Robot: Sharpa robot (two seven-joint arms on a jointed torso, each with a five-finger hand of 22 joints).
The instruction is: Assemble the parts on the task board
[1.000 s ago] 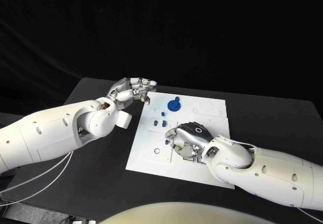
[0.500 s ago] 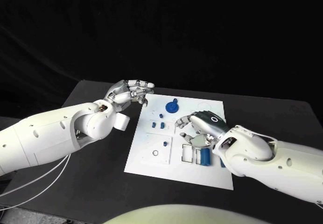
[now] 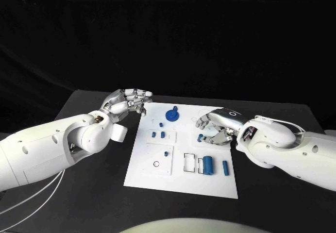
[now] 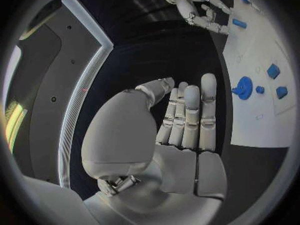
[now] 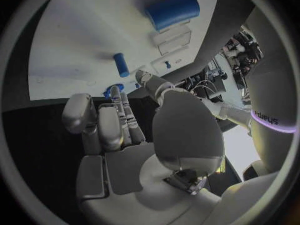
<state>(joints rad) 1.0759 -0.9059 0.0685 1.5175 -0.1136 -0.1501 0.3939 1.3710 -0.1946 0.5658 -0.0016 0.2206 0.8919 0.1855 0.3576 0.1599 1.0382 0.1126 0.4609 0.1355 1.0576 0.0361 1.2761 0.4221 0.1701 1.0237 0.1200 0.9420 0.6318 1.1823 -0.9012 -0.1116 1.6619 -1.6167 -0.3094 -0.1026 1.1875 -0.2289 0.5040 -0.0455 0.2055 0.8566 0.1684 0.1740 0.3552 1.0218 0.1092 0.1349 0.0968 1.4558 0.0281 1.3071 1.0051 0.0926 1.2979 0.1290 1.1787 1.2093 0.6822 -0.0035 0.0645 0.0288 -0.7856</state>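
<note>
Starting nearest the robot, the task board (image 3: 147,179) is seen lying flat on the black table (image 3: 91,204), its near end bare. A little farther in, a large blue cylinder (image 3: 210,164) is laid on the board beside a white rectangular recess (image 3: 190,162), with a slimmer blue pin (image 3: 225,167) set just beside it on the right arm's side. A small blue piece (image 3: 166,153) is placed near the ring-marked square toward the left arm's side.

Farther on, the right hand (image 3: 215,127) is held over the board's right-arm edge with its fingers curled in; a small blue piece (image 5: 114,90) is seen at the fingertips (image 5: 122,101) in the right wrist view (whether it is actually pinched cannot be told). Two small blue blocks (image 3: 160,133) are set mid-board.

Toward the far end, a round blue disc (image 3: 171,115) with a knob is seated on the board. Beyond the board's far corner on the left arm's side, the left hand (image 3: 128,101) is held above the table with fingers bent loosely together, and nothing is gripped in it.
</note>
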